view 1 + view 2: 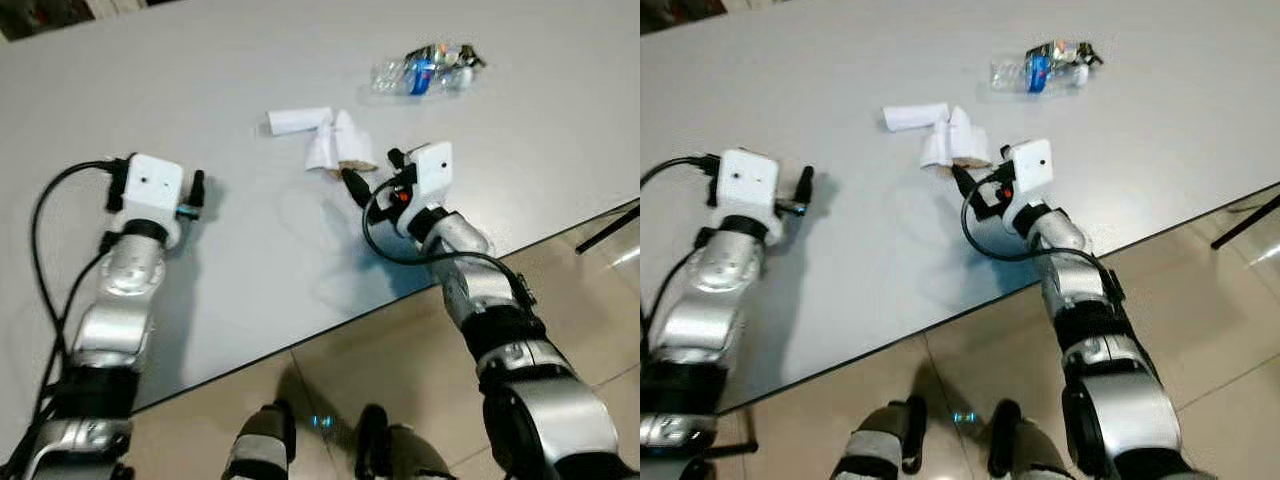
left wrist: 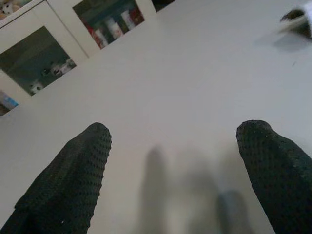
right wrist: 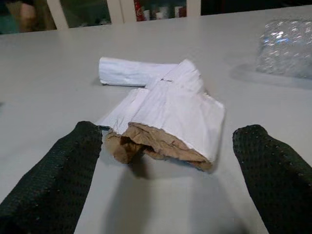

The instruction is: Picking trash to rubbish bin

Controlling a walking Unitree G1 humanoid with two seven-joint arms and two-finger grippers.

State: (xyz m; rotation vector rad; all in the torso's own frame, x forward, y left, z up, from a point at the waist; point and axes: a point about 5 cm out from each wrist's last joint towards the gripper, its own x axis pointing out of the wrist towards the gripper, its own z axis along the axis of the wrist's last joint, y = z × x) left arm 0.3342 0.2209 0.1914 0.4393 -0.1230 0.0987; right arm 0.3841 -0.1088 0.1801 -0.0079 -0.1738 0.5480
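Note:
A crumpled white paper wrapper [image 1: 335, 145] with brown paper inside lies on the grey table [image 1: 250, 280]. My right gripper [image 1: 372, 172] is just short of it, open. In the right wrist view the wrapper [image 3: 165, 112] sits just beyond the gap between the two fingertips [image 3: 85, 141], not touching them. A crushed clear plastic bottle [image 1: 425, 70] with a blue label lies farther back to the right. My left gripper [image 1: 198, 190] rests over bare table at the left, open, with nothing between its fingers [image 2: 83, 161].
The table's front edge runs diagonally just behind my right wrist, with tiled floor [image 1: 400, 380] below it. A black leg [image 1: 610, 230] stands at the far right. A white cabinet with glass doors [image 2: 44, 58] lies beyond the table.

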